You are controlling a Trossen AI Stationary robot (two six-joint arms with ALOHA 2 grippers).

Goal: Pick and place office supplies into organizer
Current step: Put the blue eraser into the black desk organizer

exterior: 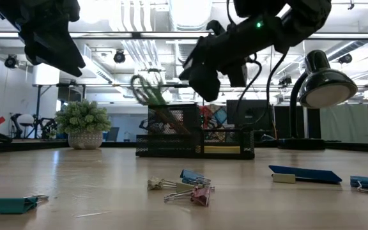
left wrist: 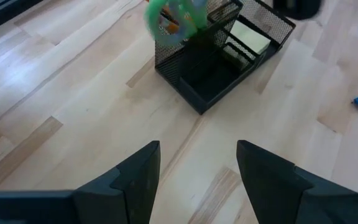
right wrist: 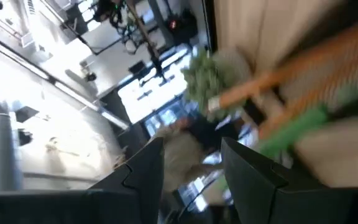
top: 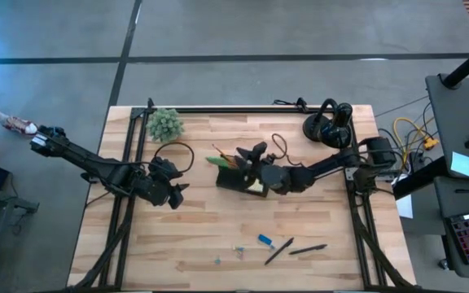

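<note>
Organizer (top: 238, 181) is sitting mid-surface, black mesh tray with compartments; green-handled scissors (exterior: 147, 90) and orange pencils (top: 221, 152) are standing tilted in its tall compartment, yellow sticky-note pad (exterior: 222, 149) is lying in a low compartment. Right tool (top: 255, 154) is hovering just above the organizer's top, fingers apart with nothing between them; its wrist view is showing the pencils and green handles close ahead, blurred. Left tool (top: 179, 192) is hanging above bare wood beside the organizer, on the plant side, fingers (left wrist: 138, 180) partly open, empty. Near the front edge of the surface (top: 194, 236), well apart from the organizer, two black pens (top: 293, 249), a blue piece (top: 265, 240) and several clips (exterior: 183, 191) are lying loose. Potted plant (top: 165, 124) is sitting at the back corner on the left arm's side; black desk lamp (top: 328, 124) at the other back corner.
</note>
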